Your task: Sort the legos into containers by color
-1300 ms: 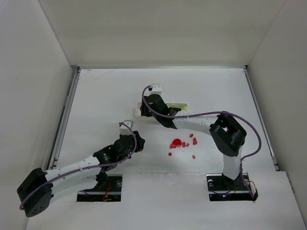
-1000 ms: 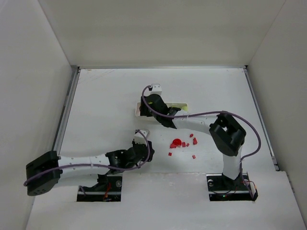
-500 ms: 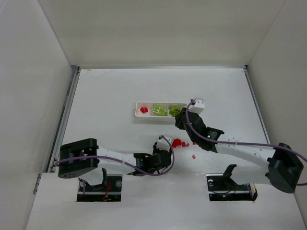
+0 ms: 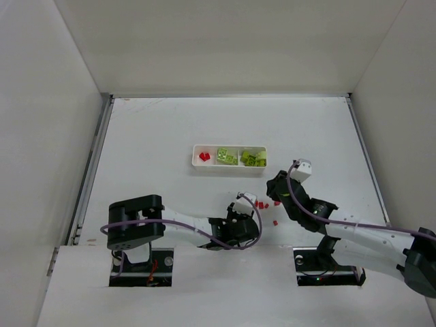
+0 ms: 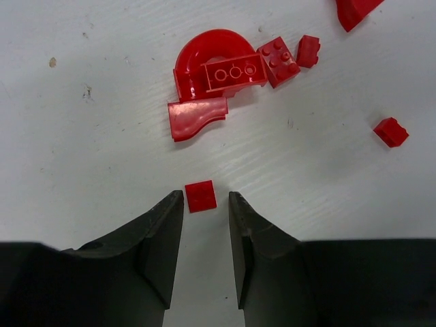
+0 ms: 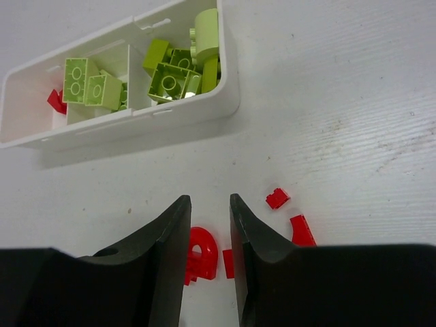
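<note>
Left wrist: small red lego (image 5: 201, 197) lies between the parted jaws.

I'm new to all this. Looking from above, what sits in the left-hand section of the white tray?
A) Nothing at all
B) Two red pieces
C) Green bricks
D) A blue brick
B: in the overhead view the left compartment of the white tray holds two red pieces, while the other two hold lime-green bricks.

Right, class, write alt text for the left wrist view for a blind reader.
A small red brick lies on the table between the tips of the open left tool. Beyond it sit a red arch piece and several smaller red bricks.
</note>
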Tool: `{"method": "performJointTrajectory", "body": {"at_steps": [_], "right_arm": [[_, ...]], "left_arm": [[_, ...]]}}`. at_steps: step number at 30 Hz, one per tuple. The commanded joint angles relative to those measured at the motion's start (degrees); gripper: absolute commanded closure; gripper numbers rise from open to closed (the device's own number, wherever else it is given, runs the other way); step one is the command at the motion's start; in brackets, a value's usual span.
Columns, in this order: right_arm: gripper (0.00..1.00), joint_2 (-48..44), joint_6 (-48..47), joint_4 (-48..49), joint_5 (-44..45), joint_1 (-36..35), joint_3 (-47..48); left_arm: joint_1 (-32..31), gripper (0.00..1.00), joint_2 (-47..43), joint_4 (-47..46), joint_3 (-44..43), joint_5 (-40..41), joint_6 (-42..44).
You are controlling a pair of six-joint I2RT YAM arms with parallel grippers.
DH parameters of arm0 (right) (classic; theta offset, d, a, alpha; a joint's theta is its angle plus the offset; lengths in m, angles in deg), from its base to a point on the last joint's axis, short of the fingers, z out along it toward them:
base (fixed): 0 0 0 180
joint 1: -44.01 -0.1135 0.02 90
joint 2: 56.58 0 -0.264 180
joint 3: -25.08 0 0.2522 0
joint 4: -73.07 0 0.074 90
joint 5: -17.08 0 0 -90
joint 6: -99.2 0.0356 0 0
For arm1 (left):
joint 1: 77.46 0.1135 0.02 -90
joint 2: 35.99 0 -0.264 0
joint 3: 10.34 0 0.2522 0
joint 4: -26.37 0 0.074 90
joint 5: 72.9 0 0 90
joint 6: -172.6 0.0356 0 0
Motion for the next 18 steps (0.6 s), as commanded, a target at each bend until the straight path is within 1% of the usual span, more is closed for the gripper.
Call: {"method": "performJointTrajectory", "body": {"at_steps": [1,6,9,12,18], "right_arm": [[0.64,-1.9,0.86,-0.04,1.01,-0.19,-0.69],[0.63,-3.83,1.3,-0.04,0.74,-0.46,-2.44],[0.63,-5.59,2.0,-1.17,0.66,-0.54,-3.41],[0.63,-7.43,3.67,-4.42,0.48,-0.72,-3.68],[0.58,-8.06,5.77,-11.8,-0.66,-0.81,-2.36]], "left_arm": [[-0.99,0.7,1.56,4.95,-3.21,4.42,-3.95],[-1.87,0.71,4.29,7.42,-5.23,5.75,-5.8],[-1.79,0.75,5.17,7.59,-5.5,5.31,-6.33],[-1.7,0.76,4.99,8.21,-5.15,5.75,-7.12],[-1.52,0.84,4.03,8.47,-4.01,5.66,-7.03]]}}
